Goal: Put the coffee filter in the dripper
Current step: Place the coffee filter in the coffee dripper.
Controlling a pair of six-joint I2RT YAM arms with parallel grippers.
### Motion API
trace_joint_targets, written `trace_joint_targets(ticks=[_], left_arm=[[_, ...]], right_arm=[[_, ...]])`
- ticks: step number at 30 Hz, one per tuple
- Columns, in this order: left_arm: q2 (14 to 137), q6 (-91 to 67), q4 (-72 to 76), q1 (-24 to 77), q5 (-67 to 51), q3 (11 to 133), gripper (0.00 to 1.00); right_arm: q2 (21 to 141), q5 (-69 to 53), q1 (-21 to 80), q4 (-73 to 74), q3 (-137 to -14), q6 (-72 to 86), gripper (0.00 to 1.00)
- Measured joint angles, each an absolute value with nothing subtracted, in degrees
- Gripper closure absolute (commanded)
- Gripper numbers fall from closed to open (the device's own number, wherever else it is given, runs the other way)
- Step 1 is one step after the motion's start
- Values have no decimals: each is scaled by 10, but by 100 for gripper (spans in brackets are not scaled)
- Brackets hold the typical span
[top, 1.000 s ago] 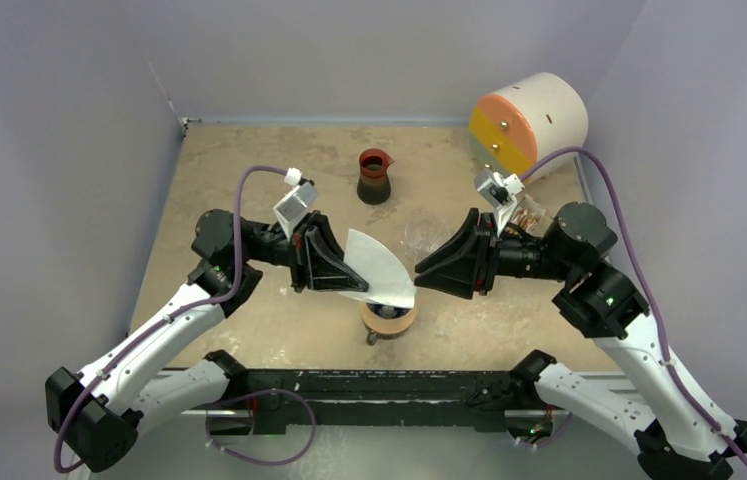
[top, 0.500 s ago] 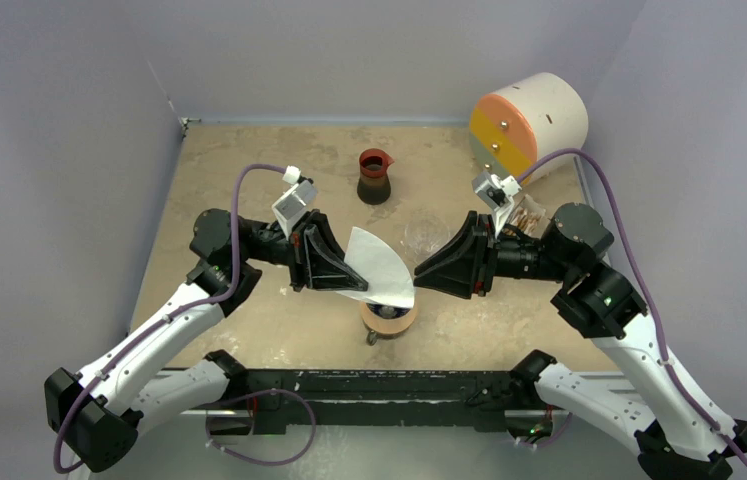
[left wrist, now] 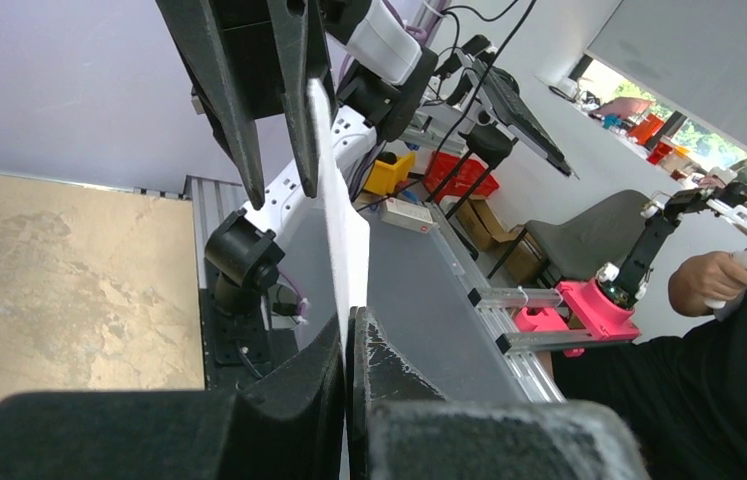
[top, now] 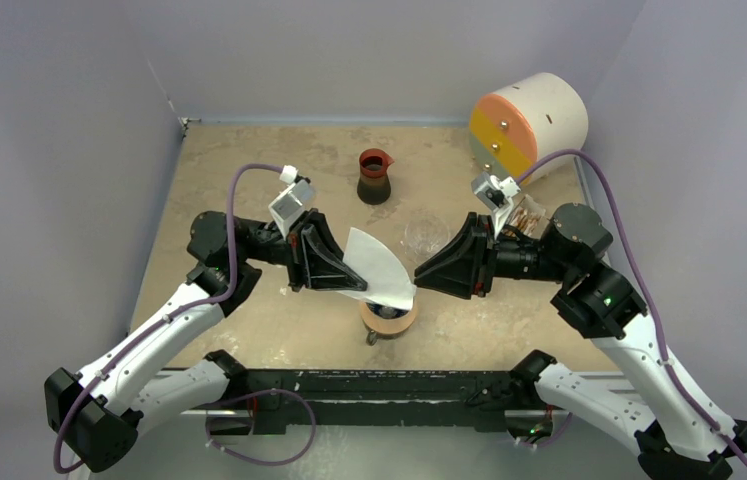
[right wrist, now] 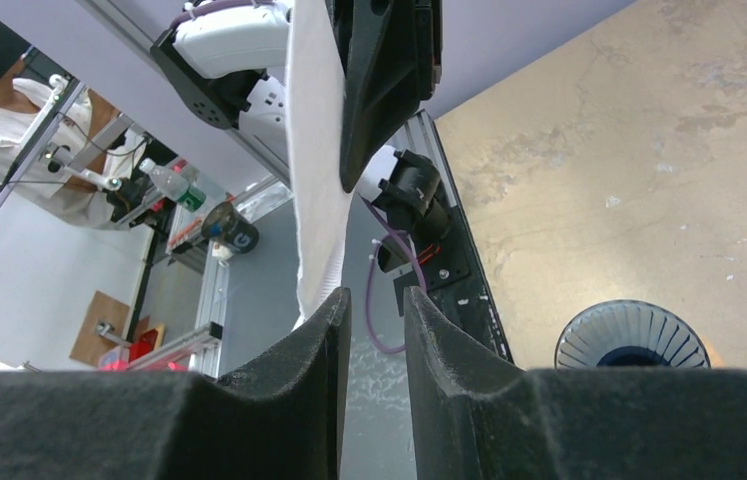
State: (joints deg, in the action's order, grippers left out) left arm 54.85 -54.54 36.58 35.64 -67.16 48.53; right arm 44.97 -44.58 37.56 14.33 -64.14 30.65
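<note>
The white coffee filter (top: 379, 265) is held flat and on edge above the dripper. My left gripper (top: 361, 284) is shut on the filter's lower left edge. The left wrist view shows the filter (left wrist: 337, 205) rising out of my closed left gripper (left wrist: 349, 328). My right gripper (top: 417, 281) meets the filter from the right, with its jaws a little apart. In the right wrist view the filter (right wrist: 315, 170) hangs just beyond the left fingertip of the right gripper (right wrist: 377, 302), and the gap is empty. The deep-blue ribbed dripper (right wrist: 631, 336) sits in a tan wooden ring (top: 389, 320), directly under the filter.
A dark carafe with a red rim (top: 375, 177) stands at the back centre. A clear glass cup (top: 425, 235) is behind the right gripper. A white drum with an orange and yellow face (top: 529, 120) lies at the back right. Purple walls enclose the table.
Both grippers and the filter have hardly moved. The left grip on the filter is unchanged.
</note>
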Motion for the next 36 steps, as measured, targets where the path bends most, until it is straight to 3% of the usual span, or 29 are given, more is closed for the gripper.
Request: trace_joint_targets(ticks=[36], left_arm=[[552, -486, 272, 356, -664, 502, 100]], right_arm=[[432, -427, 376, 161, -649, 295, 70]])
